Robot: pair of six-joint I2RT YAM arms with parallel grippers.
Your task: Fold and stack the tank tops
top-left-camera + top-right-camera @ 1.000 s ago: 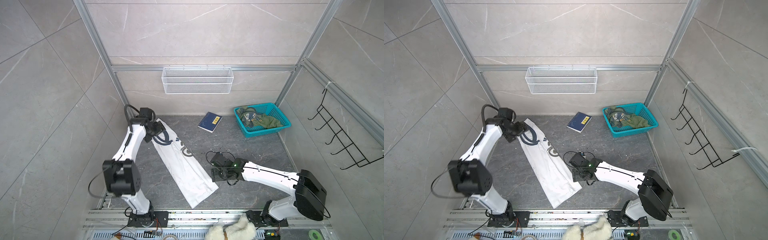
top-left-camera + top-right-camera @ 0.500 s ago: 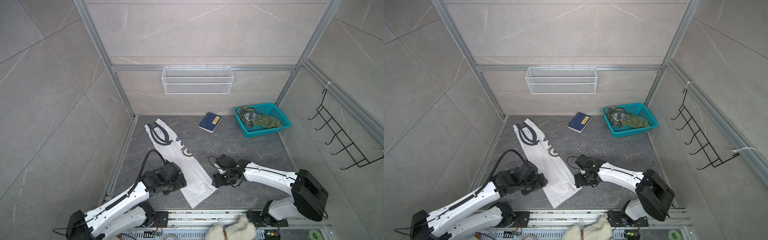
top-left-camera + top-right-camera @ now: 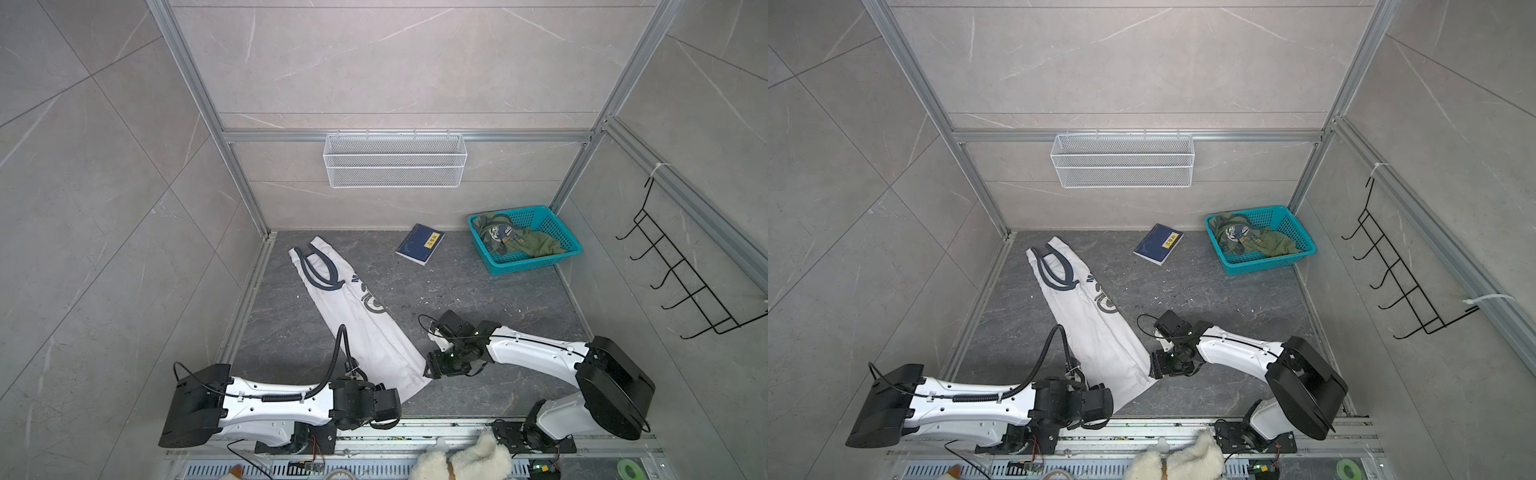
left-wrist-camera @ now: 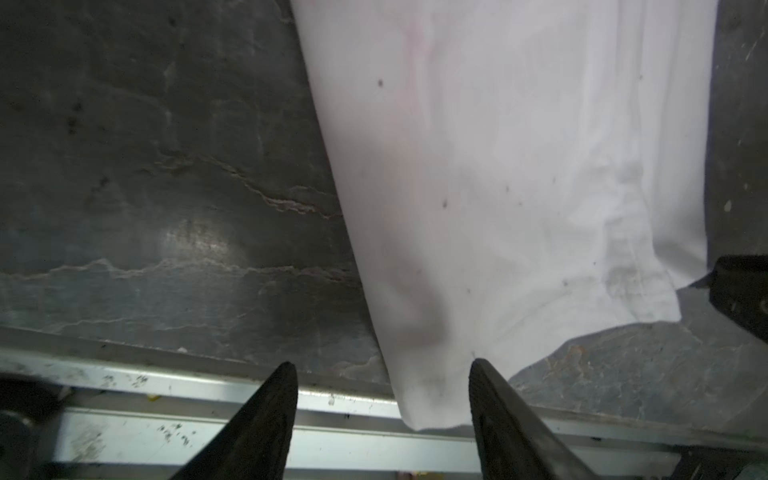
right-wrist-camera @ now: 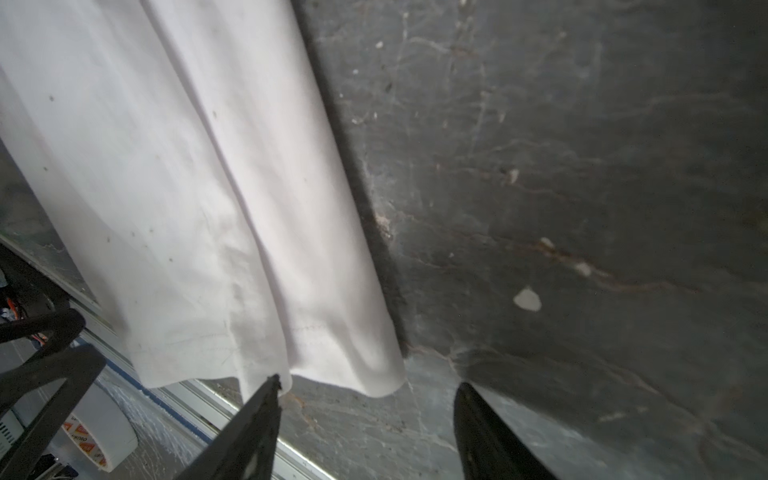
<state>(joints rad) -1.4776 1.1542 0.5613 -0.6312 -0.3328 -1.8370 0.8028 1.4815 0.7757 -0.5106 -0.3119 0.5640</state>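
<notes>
On the dark stone counter [image 3: 478, 299] we see the white tank top [image 3: 361, 332], folded lengthwise into a long narrow strip. It lies flat on a slant, with the navy-trimmed neck and armholes toward the far left corner and the hem toward the middle of the near edge. Half of a round navy badge print shows along the strip's right side.

Both arms reach low to the hem end, one at each corner. In the left wrist view the left hand [image 4: 382, 361] is open. Its two dark fingers stand well apart, with the hem corner lying between them over the metal rail [image 4: 166, 399] at the counter's edge. In the right wrist view the right hand [image 5: 366, 380] is open too. The other hem corner hangs between its spread fingers, and one fingertip [image 5: 270, 386] touches the hem's edge. Neither hand pinches the cloth.

The olive green tank top [image 3: 536, 245] lies crumpled in a teal basket [image 3: 532, 264] at the far right corner — well apart from the white one. A navy book [image 3: 419, 244] with a yellow label lies near the back wall, between the white top's far end and the basket. A white wire basket [image 3: 395, 162] hangs on the back wall. A fluffy white plush thing [image 3: 465, 461] sits below the near rail.
</notes>
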